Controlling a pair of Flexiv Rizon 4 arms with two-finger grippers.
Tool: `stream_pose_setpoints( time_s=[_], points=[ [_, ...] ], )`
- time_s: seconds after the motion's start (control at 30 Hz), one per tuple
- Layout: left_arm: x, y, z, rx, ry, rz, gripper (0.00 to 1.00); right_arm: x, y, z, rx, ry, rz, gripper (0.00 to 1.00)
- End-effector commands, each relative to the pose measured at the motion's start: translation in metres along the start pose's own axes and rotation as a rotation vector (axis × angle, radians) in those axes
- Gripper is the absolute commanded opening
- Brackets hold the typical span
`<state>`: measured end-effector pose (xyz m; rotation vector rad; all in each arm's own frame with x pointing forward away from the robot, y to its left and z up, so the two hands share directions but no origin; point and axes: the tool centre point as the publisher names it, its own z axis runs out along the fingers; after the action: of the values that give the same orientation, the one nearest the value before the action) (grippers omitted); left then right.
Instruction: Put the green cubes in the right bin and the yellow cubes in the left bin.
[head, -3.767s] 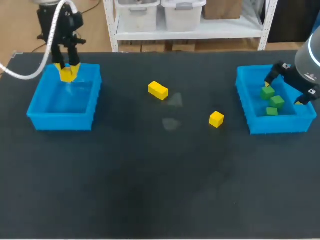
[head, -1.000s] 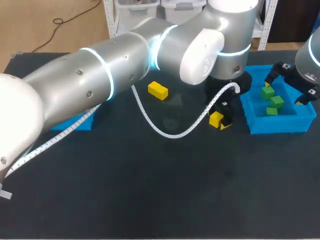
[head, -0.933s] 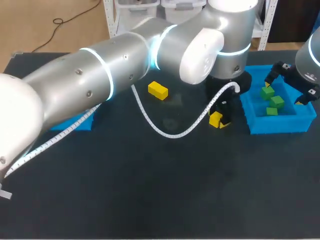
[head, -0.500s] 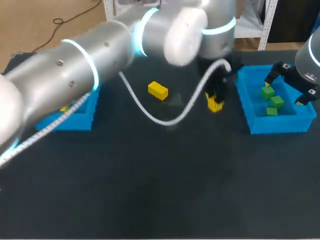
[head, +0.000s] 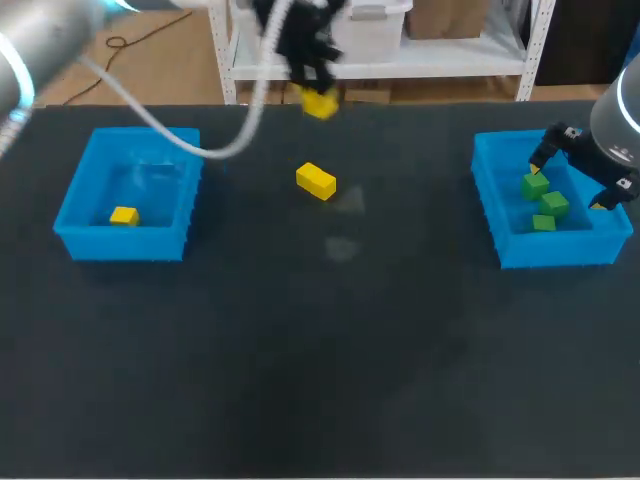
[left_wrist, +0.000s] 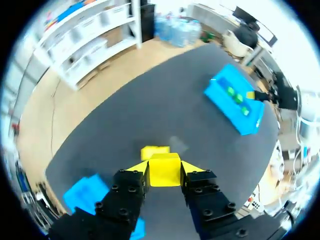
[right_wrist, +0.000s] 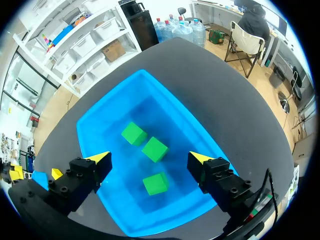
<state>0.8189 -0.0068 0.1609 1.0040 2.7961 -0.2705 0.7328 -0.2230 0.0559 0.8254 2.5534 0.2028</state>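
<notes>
Altogether, seven cubes and two bins were counted. Yellow, four: first yellow cube lay inside the left bin; second and third yellow cubes lay side by side, touching, on the table between the bins; fourth yellow cube was clamped in the left gripper, raised above the table's far edge. Green cubes, three, all lay in the right bin, beneath the right gripper, whose fingers were spread and held nothing.

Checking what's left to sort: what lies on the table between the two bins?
Head view: two yellow cubes, touching, lie between the left bin and right bin. The left gripper holds a third cube in the air.
</notes>
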Motion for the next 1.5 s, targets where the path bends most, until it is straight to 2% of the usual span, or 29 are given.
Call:
stream_pose_setpoints(
  time_s=[0.03, 0.2, 0.33, 0.47, 0.6, 0.63, 0.67, 0.7, 0.77, 0.83, 1.0, 1.07, 1.2, 1.3, 1.37, 1.5],
  points=[
    [0.123, 0.066, -0.023, -0.081, -0.239, -0.216, 0.0, 0.002, -0.002, 0.0, -0.003, -0.01, 0.002, 1.0],
    [0.164, 0.098, -0.023, -0.128, -0.205, -0.303, 0.0, 0.002, -0.002, 0.0, -0.003, -0.01, 0.002, 1.0],
    [0.191, 0.108, -0.023, -0.141, -0.176, -0.347, 0.0, 0.002, -0.002, 0.0, -0.003, -0.01, 0.002, 1.0],
    [0.207, 0.115, -0.013, -0.166, -0.13, -0.359, 0.0, 0.002, -0.002, 0.0, -0.003, -0.01, 0.002, 1.0],
    [0.211, 0.118, -0.009, -0.188, -0.088, -0.339, 0.0, 0.002, -0.002, 0.0, -0.003, -0.01, 0.002, 1.0],
    [0.211, 0.12, -0.01, -0.216, -0.07, -0.323, 0.1, 0.002, -0.002, 0.0, -0.003, -0.01, 0.002, 1.0],
    [0.209, 0.122, -0.015, -0.214, -0.075, -0.306, 0.81, 0.002, -0.002, 0.0, -0.003, -0.01, 0.002, 1.0],
    [0.206, 0.123, -0.021, -0.205, -0.092, -0.298, 1.0, 0.002, -0.002, 0.0, -0.003, -0.01, 0.002, 1.0],
    [0.198, 0.126, -0.038, -0.21, -0.11, -0.273, 1.0, 0.002, -0.002, 0.0, -0.003, -0.01, 0.002, 1.0],
    [0.184, 0.126, -0.058, -0.209, -0.171, -0.241, 1.0, 0.002, -0.002, 0.0, -0.003, -0.01, 0.002, 1.0],
    [0.138, 0.114, -0.092, -0.216, -0.237, -0.06, 1.0, 0.002, -0.002, 0.0, -0.003, -0.01, 0.002, 1.0],
    [0.119, 0.109, -0.094, -0.184, -0.245, 0.01, 1.0, 0.002, -0.002, 0.0, -0.003, -0.01, 0.002, 1.0],
    [0.085, 0.091, -0.089, -0.137, -0.208, 0.136, 1.0, 0.002, -0.002, 0.0, -0.003, -0.01, 0.002, 1.0],
    [0.059, 0.078, -0.082, -0.103, -0.193, 0.189, 1.0, 0.002, -0.002, 0.0, -0.003, -0.01, 0.002, 1.0],
    [0.043, 0.072, -0.077, -0.093, -0.191, 0.202, 1.0, 0.002, -0.002, 0.0, -0.003, -0.01, 0.002, 1.0],
    [0.01, 0.064, -0.068, -0.001, -0.213, 0.141, 1.0, 0.002, -0.002, 0.0, -0.003, -0.01, 0.002, 1.0]
  ],
)
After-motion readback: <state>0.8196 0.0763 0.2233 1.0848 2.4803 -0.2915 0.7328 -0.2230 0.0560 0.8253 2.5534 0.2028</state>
